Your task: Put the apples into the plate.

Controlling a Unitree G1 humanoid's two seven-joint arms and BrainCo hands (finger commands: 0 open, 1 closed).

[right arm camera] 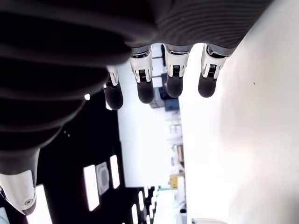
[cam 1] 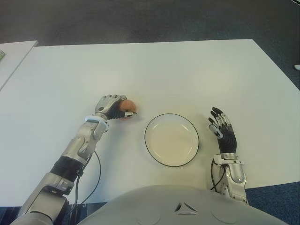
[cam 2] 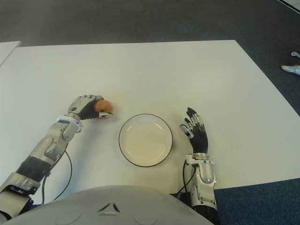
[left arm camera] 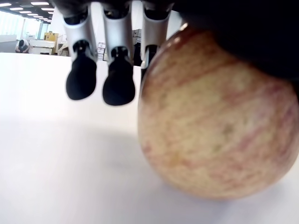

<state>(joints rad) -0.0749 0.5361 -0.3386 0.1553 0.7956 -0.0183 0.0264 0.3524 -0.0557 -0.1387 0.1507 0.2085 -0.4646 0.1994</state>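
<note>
Left robot hand clamped on the apple left of the plate; right robot hand spread, empty

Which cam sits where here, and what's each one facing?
Left eye: head, looking down at white table; both arms show.
Right eye: same, slightly shifted; empty white dark-rimmed plate centre.
Left wrist: on left arm, close on red-yellow apple sitting on the table under left hand.
Right wrist: on right arm, along open right hand, holding nothing.
Shared: both eyes and left wrist show the apple.
</note>
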